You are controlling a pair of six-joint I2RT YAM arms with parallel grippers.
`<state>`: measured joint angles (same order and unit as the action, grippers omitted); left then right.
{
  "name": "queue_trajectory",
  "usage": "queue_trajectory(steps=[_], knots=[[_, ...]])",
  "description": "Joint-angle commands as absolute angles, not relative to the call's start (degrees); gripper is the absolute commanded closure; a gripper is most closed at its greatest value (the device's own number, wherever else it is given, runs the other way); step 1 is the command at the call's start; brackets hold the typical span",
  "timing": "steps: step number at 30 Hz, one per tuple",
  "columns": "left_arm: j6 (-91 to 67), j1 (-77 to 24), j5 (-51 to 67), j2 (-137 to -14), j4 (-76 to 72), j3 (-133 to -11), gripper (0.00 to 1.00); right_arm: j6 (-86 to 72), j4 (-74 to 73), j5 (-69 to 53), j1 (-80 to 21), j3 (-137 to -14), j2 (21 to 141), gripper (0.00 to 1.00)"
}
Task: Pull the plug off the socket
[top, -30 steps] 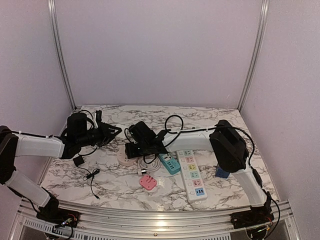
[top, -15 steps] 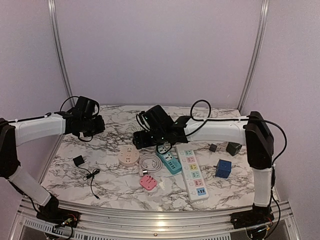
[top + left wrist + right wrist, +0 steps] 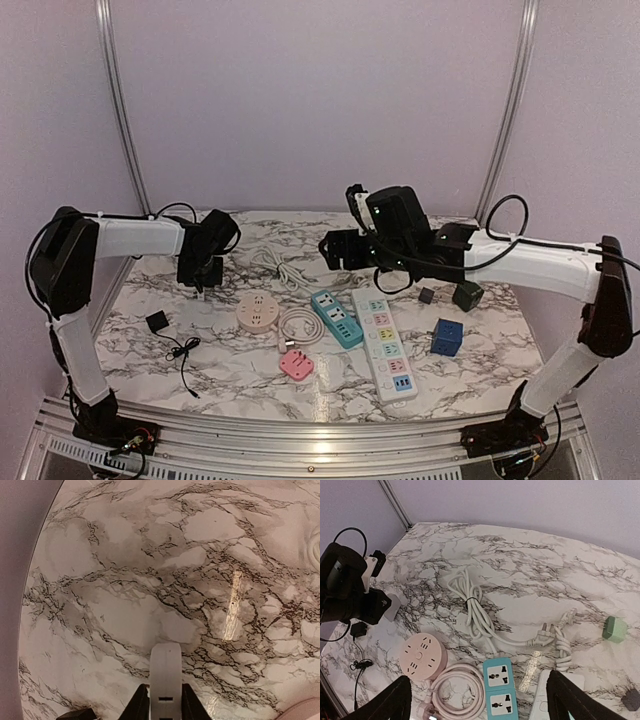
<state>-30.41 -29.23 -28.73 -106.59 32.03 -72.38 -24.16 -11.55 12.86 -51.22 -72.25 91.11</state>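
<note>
My left gripper (image 3: pixel 165 696) is opening around a white plug (image 3: pixel 165 670), one black finger on each side of it. It points down over the back left of the table, left of the round pink socket (image 3: pixel 258 313); the same gripper (image 3: pixel 200 285) shows in the top view. Whether the plug touches the marble I cannot tell. The pink socket (image 3: pixel 420 657) lies flat with no plug in its face, its pink cord coiled beside it. High over the table's back middle, my right gripper (image 3: pixel 480 705) hangs open, holding nothing.
A teal power strip (image 3: pixel 338 318) and a long white power strip (image 3: pixel 385 345) lie mid-table. A pink cube adapter (image 3: pixel 296 364) sits near the front, a blue cube (image 3: pixel 447 337) and green cube (image 3: pixel 466 296) on the right. A black charger (image 3: pixel 157 322) lies left, a white cord bundle (image 3: pixel 285 268) behind.
The right arm lifted off the pink socket, swung right and back, and its jaws spread wider. The left arm carried the plug to the left and now points down.
</note>
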Motion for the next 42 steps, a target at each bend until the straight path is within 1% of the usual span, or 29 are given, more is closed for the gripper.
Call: queue_trajectory(steps=[1, 5, 13, 20, 23, 26, 32, 33, 34, 35, 39, 42], knots=[[-29.3, -30.1, -31.9, -110.3, 36.7, -75.9, 0.73, -23.8, -10.5, 16.7, -49.8, -67.8, 85.8, 0.10], [-29.3, -30.7, -31.7, -112.7, 36.9, -77.6, 0.63, -23.6, -10.8, 18.6, -48.9, -64.1, 81.4, 0.09], [-29.2, -31.2, -30.6, -113.3, 36.3, -78.9, 0.48, -24.0, -13.4, 20.9, -47.9, -60.9, 76.9, 0.09], [-28.5, -31.4, -27.9, -110.4, 34.0, -78.0, 0.42, -24.0, -14.9, 23.4, -47.7, -59.0, 75.2, 0.08], [-27.8, -31.4, -26.6, -108.2, 32.7, -77.5, 0.37, -23.8, -15.0, 24.8, -47.6, -58.0, 74.0, 0.08], [-27.1, -31.4, -24.7, -105.0, 30.4, -76.4, 0.30, -23.5, -15.0, 25.4, -47.0, -57.4, 72.7, 0.07], [-25.7, -31.4, -19.1, -95.3, 23.0, -71.1, 0.17, -20.9, -14.7, 31.8, -45.5, -55.7, 70.9, 0.04], [-25.6, -31.3, -18.2, -93.4, 21.0, -69.2, 0.13, -20.4, -14.0, 32.6, -44.9, -55.0, 69.9, 0.03], [-25.6, -31.3, -17.6, -91.2, 19.4, -67.3, 0.04, -20.0, -12.8, 32.9, -43.8, -54.0, 68.6, 0.03], [-25.5, -31.3, -17.1, -89.1, 17.6, -64.9, 0.01, -19.7, -11.3, 32.7, -42.6, -52.6, 67.2, 0.03], [-25.0, -30.6, -16.0, -80.8, 10.2, -56.8, 0.01, -16.4, -2.3, 32.1, -36.2, -44.4, 60.1, 0.02], [-26.1, -28.1, -14.6, -75.0, 6.0, -51.8, 0.01, -14.6, 2.0, 31.1, -28.4, -39.0, 57.2, 0.02]])
